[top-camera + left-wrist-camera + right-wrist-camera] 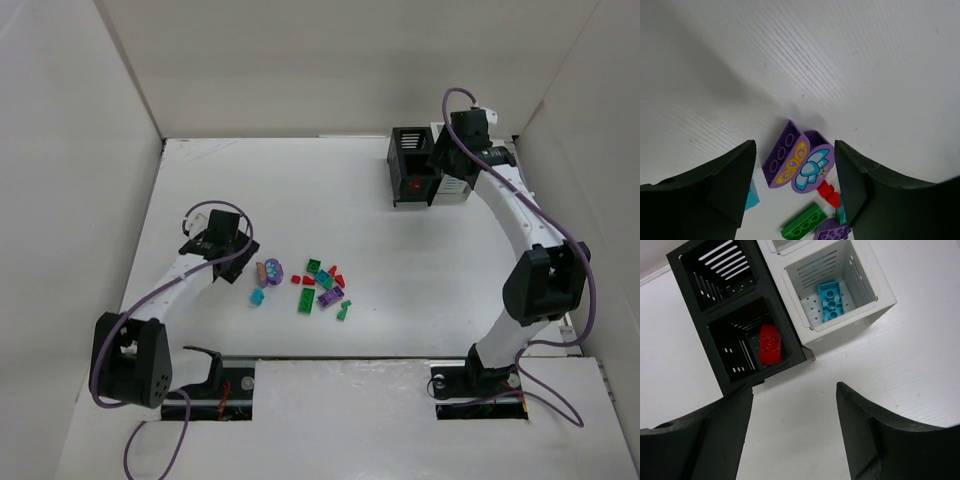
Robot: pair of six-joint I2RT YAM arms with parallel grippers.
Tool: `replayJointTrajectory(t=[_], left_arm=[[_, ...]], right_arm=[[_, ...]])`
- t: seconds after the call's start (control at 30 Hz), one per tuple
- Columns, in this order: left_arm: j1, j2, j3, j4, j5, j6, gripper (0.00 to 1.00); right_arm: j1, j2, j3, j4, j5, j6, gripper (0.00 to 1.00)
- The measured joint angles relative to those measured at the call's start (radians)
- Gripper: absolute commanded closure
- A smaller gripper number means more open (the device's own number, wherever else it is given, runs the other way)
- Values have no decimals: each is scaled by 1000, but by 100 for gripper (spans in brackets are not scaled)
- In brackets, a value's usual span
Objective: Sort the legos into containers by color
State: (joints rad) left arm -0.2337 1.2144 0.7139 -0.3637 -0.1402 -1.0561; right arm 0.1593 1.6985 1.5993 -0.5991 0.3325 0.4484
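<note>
Small legos lie mid-table: a purple butterfly-printed pair (270, 270), a cyan brick (257, 297), green bricks (305, 300), red ones (309, 281) and a purple one (329, 296). My left gripper (238, 258) is open and empty, low beside the pile's left edge. In the left wrist view the butterfly pair (797, 162) lies ahead between the open fingers (725, 185) of this gripper (795, 192). My right gripper (452, 150) hovers open and empty over the containers: a black bin (690, 305) holding a red brick (771, 344) and a white bin (860, 285) holding a cyan brick (832, 301).
In the left wrist view a teal brick (752, 196), a red brick (829, 192), a green brick (804, 220) and a purple brick (832, 231) lie near the fingers. The bins (400, 150) stand at the back right. White walls enclose the table.
</note>
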Motion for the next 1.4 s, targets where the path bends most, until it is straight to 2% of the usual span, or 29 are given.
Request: replayJointTrajectory(t=[0.3,0.43,0.73,0.9,0.97,1.2,1.4], left_arm=[[-14,223,81,16,3,-23,45],[-34,247,108,16,3,-27,51],[-89,325,156,-46,-41,-75,53],[-98,335,156,-86,-54,-101,59],[-99,335,156,-87,-55,-107,64],[-133,337,156,-86,-56,-124,72],[-160,341,157,-75,-52,-133,97]], right_arm=[[0,0,-14,-6,35,0,27],[0,0,-17,-6,42,0,27],[0,0,-19,-8,54,0,29],[0,0,-24,-7,57,0,29],[0,0,-27,-10,57,0,29],[0,0,-28,-18,57,0,29],[0,0,-28,-23,57,1,29]])
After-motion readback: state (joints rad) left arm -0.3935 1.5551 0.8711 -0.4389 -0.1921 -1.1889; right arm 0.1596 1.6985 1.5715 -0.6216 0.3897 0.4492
